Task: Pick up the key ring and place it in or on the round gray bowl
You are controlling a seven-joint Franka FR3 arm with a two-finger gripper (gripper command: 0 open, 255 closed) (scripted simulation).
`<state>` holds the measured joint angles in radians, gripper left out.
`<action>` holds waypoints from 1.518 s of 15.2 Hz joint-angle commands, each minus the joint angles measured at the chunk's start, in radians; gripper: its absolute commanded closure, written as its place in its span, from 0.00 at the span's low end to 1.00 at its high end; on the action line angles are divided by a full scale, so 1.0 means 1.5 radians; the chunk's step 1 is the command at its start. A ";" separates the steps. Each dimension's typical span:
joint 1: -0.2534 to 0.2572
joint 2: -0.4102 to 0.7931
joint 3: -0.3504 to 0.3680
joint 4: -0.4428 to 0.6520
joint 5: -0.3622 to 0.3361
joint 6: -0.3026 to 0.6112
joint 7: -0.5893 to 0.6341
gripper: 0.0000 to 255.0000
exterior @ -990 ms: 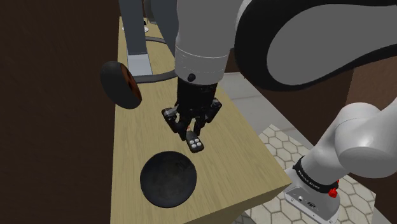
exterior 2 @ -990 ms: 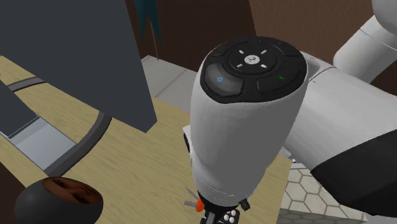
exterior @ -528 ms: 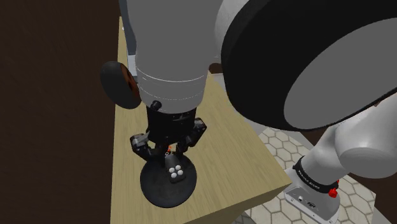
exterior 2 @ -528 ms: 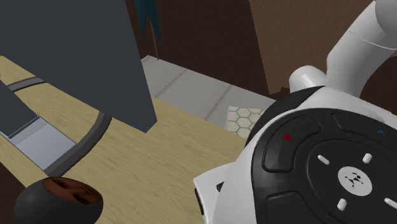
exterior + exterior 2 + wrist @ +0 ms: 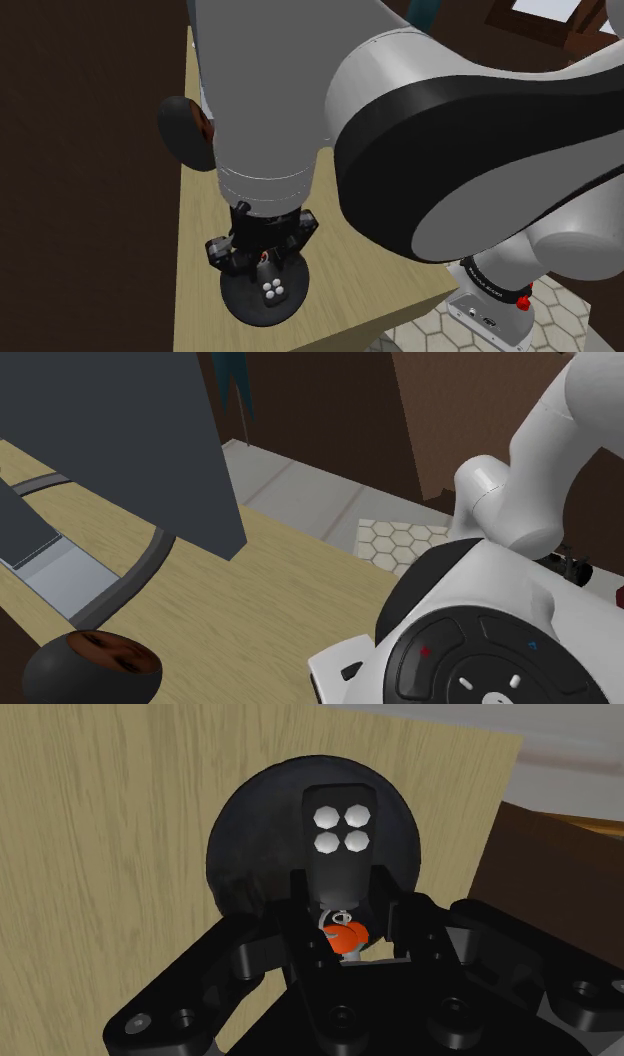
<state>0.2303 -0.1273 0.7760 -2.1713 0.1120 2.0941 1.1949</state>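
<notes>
The key ring is a black fob with white buttons (image 5: 340, 839) and an orange tag (image 5: 346, 938) on a small ring. My gripper (image 5: 340, 904) is shut on it, and the fob hangs out past the fingertips. Straight beneath lies the round dark bowl (image 5: 240, 854) on the light wooden tabletop. In the shoulder view the gripper (image 5: 262, 262) holds the fob (image 5: 272, 290) just over the bowl (image 5: 240, 300), near the table's front end. My black hand shows below the white arm there.
A dark round pot with brown contents (image 5: 186, 130) stands further back along the table's left edge, also seen as the pot (image 5: 90, 664). A tall dark grey box (image 5: 130, 442) and a grey mat (image 5: 60, 577) sit at the far end. The table edge (image 5: 440, 270) drops to tiled floor.
My gripper has carried the key ring from the bare wood to the shoulder view's lower left, and it now hangs lower over the bowl. The arm has swung across both exterior views.
</notes>
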 commanded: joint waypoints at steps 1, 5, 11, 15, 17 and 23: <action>0.000 0.009 0.003 -0.012 -0.006 0.019 0.004 1.00; -0.001 0.030 0.009 -0.033 -0.021 0.056 0.016 1.00; -0.002 0.041 0.011 -0.042 -0.030 0.073 0.022 1.00; -0.002 0.041 0.011 -0.042 -0.030 0.073 0.022 0.00; -0.002 0.041 0.011 -0.042 -0.030 0.073 0.022 0.00; -0.001 -0.001 0.001 -0.005 0.001 0.004 -0.001 0.00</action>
<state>0.2288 -0.1126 0.7820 -2.1977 0.1022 2.1336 1.2019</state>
